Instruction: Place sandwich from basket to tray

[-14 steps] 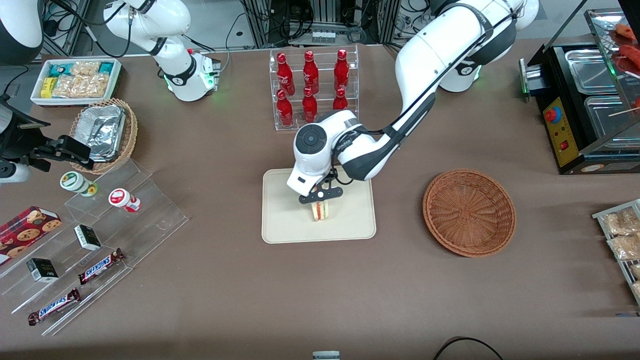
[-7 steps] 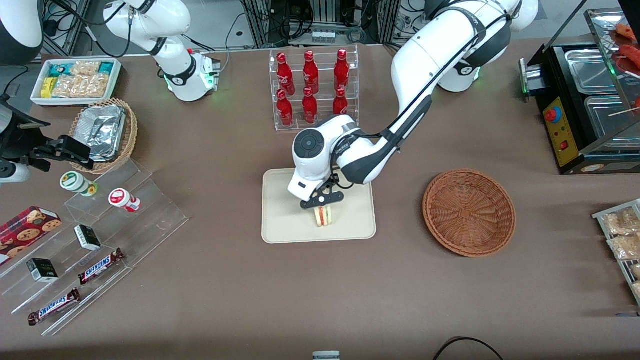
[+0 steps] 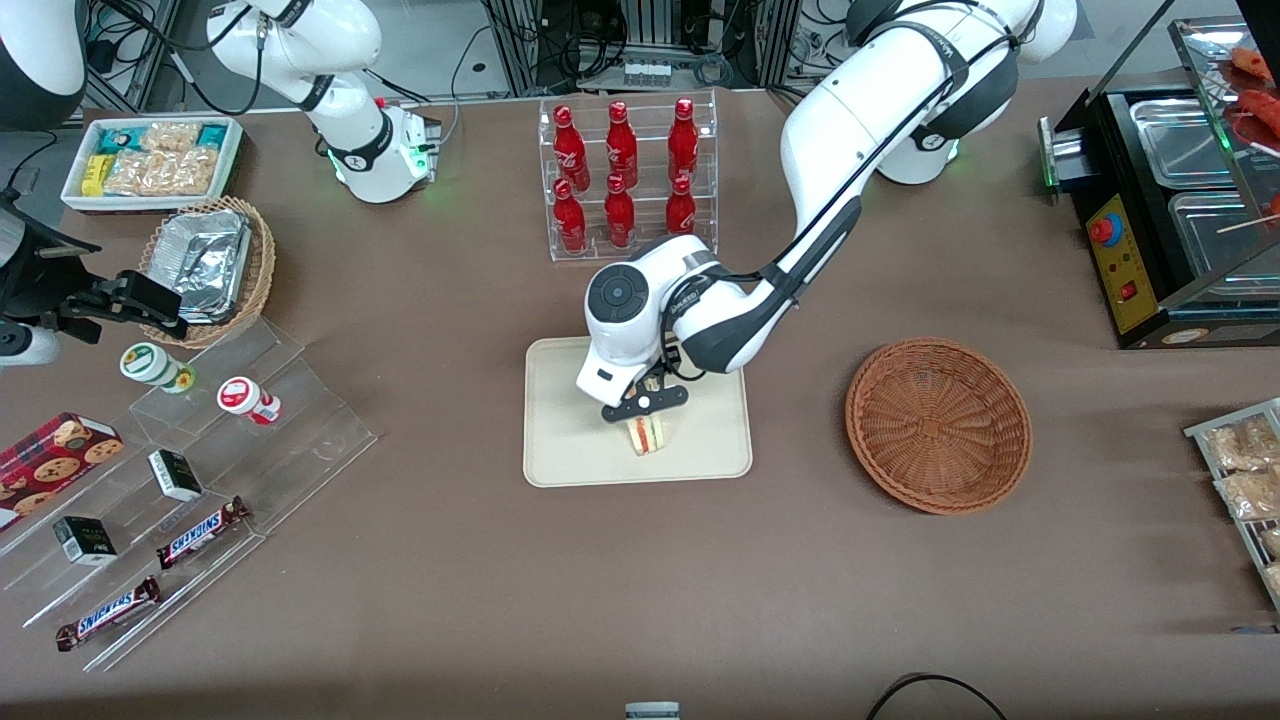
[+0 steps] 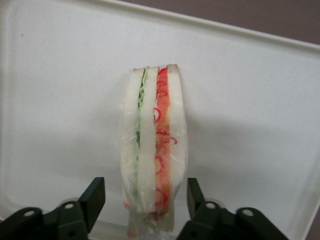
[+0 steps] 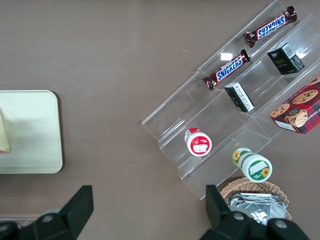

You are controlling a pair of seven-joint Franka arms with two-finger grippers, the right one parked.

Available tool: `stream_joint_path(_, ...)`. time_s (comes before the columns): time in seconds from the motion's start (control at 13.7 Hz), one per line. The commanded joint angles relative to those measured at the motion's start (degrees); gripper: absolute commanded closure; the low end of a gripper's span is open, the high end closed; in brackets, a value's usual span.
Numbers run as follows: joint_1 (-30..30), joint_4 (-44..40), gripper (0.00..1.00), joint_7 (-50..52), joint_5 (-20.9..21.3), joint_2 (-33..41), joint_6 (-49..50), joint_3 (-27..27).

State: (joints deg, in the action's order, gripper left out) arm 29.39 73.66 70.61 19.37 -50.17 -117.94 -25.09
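Though unclamped, pincer (image 4: 141, 200) partly hides sandwich (image 4: 154, 150).

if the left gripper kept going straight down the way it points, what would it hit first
Most likely the sandwich: it stands on edge on the tray, between the open fingers of the gripper. The fingers themselves would probably pass either side and meet the tray, though the depth is unclear.

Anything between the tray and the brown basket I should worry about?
No: in the front view, only bare table lies between the tray and the basket. The open hand sits over the sandwich on the tray.
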Motion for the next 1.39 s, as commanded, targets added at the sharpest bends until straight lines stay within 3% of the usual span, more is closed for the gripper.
stream_joint_path(0.0,0.4,-2.47,0.0,1.37,-0.81,1.3,2.01,0.21)
stream_joint_path(0.15,0.31,-2.38,0.0,1.11,-3.37,3.93,3.05,0.3)
stream_joint_path(0.44,-1.08,-2.47,0.0,-1.69,-3.55,7.1,6.75,0.3)
stream_joint_path(0.73,-3.46,-2.12,0.0,-11.37,-3.46,10.35,13.24,0.39)
stream_joint_path(0.95,-9.07,-0.46,0.0,-13.29,-4.86,12.81,17.12,0.04)
stream_joint_path(1.31,-18.13,8.23,0.0,-27.42,-5.39,20.97,18.18,0.04)
